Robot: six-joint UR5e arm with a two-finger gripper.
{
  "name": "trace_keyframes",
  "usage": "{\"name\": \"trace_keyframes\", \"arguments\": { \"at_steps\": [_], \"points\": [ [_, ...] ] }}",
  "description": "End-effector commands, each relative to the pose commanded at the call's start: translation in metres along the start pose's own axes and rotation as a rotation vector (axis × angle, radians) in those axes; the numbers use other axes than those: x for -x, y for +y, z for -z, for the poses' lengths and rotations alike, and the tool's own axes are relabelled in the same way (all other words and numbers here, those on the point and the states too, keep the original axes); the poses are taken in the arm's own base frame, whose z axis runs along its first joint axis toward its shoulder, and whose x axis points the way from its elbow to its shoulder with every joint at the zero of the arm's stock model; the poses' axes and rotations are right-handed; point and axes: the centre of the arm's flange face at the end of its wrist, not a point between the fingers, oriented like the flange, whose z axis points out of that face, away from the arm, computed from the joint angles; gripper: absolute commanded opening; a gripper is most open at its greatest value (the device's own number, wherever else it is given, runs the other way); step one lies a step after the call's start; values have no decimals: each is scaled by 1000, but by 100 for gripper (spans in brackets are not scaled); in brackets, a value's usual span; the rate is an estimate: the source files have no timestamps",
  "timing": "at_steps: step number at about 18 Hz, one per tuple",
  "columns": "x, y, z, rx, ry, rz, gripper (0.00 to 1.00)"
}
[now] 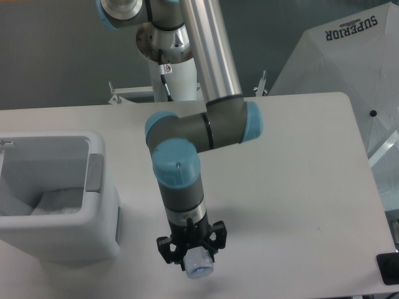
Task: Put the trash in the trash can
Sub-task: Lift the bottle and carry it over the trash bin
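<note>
My gripper (196,263) hangs over the table's front edge, right of the trash can (93,240), and is shut on the clear bluish bottle (199,268). The bottle pokes out below the fingers, its round end turned toward the camera, lifted off the table. The trash can is a boxy white bin with a grey side panel at the left edge. Nothing lies inside it on the bottom. The arm's wrist hides the upper part of the bottle.
A white folded umbrella-like cover (349,62) marked SUPERIOR stands past the table's right edge. A dark object (388,269) sits at the lower right corner. The arm's base post (171,81) rises behind the table.
</note>
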Motion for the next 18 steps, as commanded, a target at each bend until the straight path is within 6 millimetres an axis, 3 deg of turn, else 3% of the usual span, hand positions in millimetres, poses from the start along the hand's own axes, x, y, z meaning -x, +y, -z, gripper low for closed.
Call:
{"name": "trace_keyframes", "arguments": {
  "at_steps": [1, 3, 10, 13, 18],
  "points": [
    [6, -11, 11, -32, -3, 30, 67],
    [25, -36, 56, -130, -11, 105, 67],
    [32, -63, 176, -342, -5, 149, 67],
    [16, -63, 206, -405, 13, 130, 67],
    [-11, -63, 237, -453, 43, 94, 67]
  ]
}}
